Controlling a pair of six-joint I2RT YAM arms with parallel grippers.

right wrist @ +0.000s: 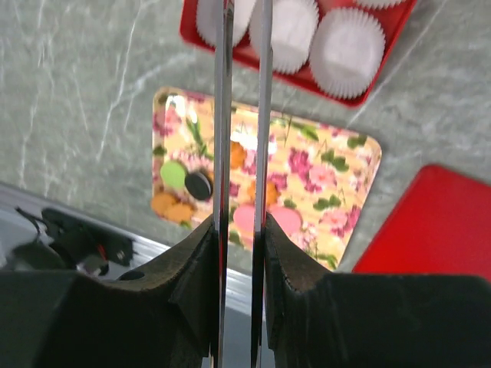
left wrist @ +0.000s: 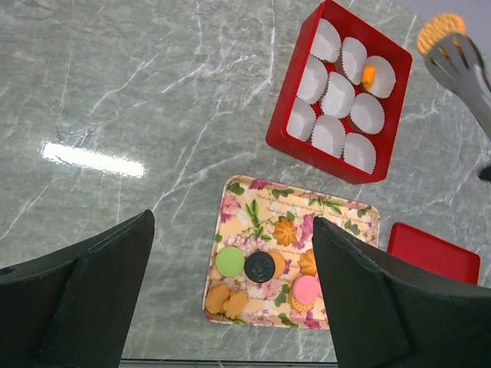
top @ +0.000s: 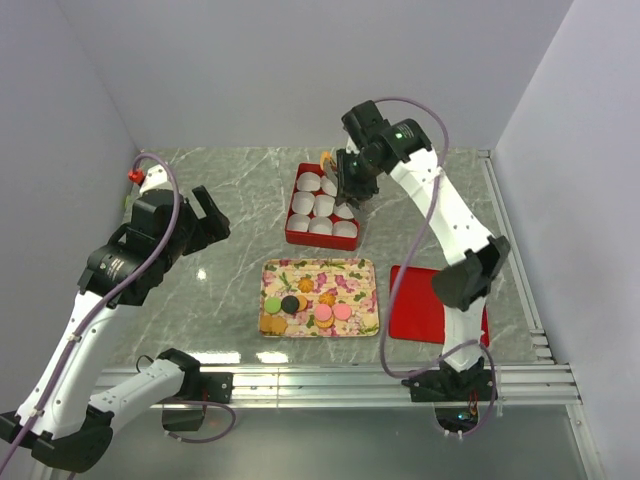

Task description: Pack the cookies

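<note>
Glossy round cookies [top: 305, 308] are laid on a floral rectangular tray [top: 355, 272]. One ridged golden cookie [left wrist: 439, 29] is pinched over the red box [left wrist: 288, 100] of pleated paper cups [left wrist: 337, 96] in slim metal tongs [left wrist: 460, 65], which are clenched by the right gripper [right wrist: 240, 238]. The left gripper [left wrist: 232, 222] is spread wide, released.

Left hand [left wrist: 232, 221] hovers with fingers spread wide; right hand [right wrist: 239, 226] pinches tongs [right wrist: 223, 115], arm extended.

The top camera hangs above and behind the arm bases, looking down and forward over the whole tabletop [top: 220, 195] from well off; the left wrist camera looks steeply down from high between the spread fingers [left wrist: 84, 299] of the left hand [left wrist: 232, 222]; the right wrist camera looks down along the tongs [right wrist: 222, 115], somewhat nearer the surface; all three share the flowered tray [top: 350, 275] and red box [top: 292, 222].
</note>
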